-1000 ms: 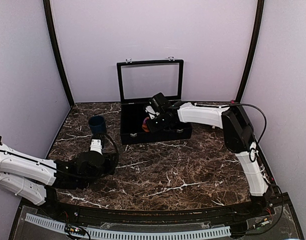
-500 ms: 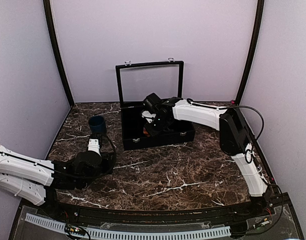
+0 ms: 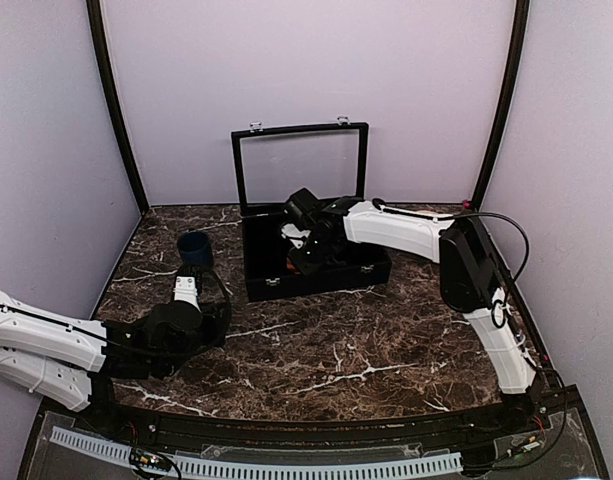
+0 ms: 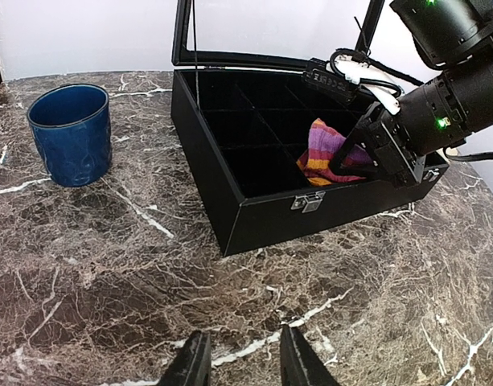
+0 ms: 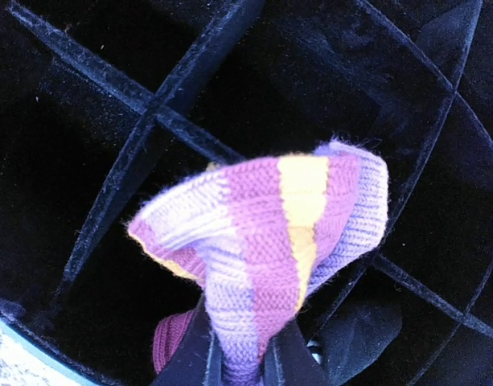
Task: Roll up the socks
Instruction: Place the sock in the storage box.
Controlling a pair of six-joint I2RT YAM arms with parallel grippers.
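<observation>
A knitted sock [image 5: 262, 233] with purple, pink and orange bands and a maroon part hangs bunched over the divided compartments of the black box [image 4: 230, 201]. My right gripper [image 5: 242, 346] is shut on the sock's lower end, just above the dividers. In the left wrist view the sock [image 4: 326, 149] shows inside the box by the middle of its front side, with the right gripper [image 4: 355, 161] on it. My left gripper [image 4: 240, 358] hovers low over the marble in front of the box, jaws apart with nothing between them. From above, the left gripper [image 3: 189, 290] sits to the left of the box.
The box's glass lid [image 3: 301, 165] stands upright at the back. A dark blue cup [image 4: 71, 133] stands on the marble table [image 4: 109, 265] left of the box, close ahead of the left gripper. Purple walls close in the back and sides.
My right gripper has moved a little toward the front of the table with the sock in it, and the box has turned slightly. The left arm has barely shifted.
</observation>
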